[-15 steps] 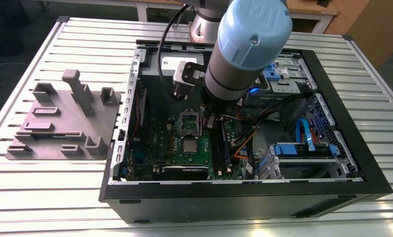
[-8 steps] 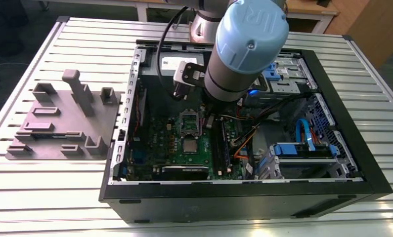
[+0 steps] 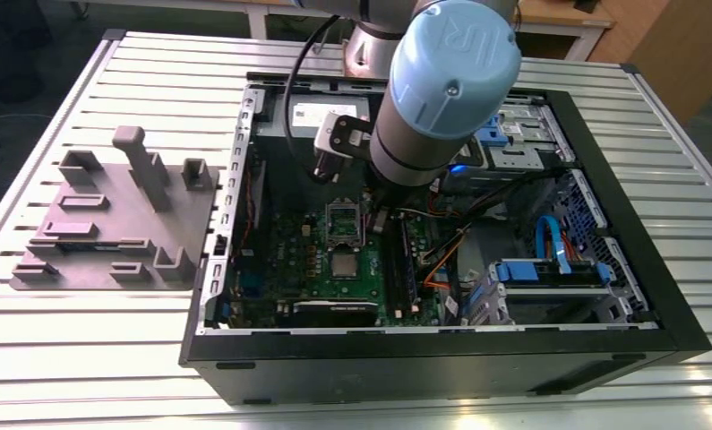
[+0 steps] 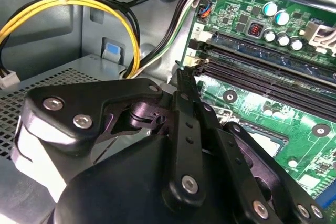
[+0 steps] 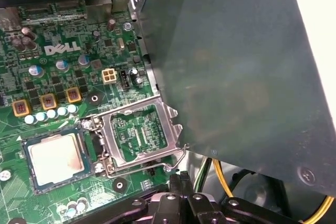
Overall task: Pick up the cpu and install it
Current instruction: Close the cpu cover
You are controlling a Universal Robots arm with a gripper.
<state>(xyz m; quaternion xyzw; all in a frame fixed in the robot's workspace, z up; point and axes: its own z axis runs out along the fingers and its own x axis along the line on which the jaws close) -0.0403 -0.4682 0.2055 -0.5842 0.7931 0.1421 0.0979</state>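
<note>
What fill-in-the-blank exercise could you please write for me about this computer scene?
The cpu lies in its ___ on the motherboard. The metal load frame beside it is flipped ___. The grey fixture plate lies to the exterior view's ___ of the computer case.
Missing words: socket; open; left.

Slatted metal table (image 3: 81, 358), open black computer case (image 3: 451, 372), grey fixture plate (image 3: 105, 228) beside it

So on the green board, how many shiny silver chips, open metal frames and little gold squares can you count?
In the first wrist view:
cpu: 1
open metal frame: 1
gold squares: 3
Total: 5
</note>
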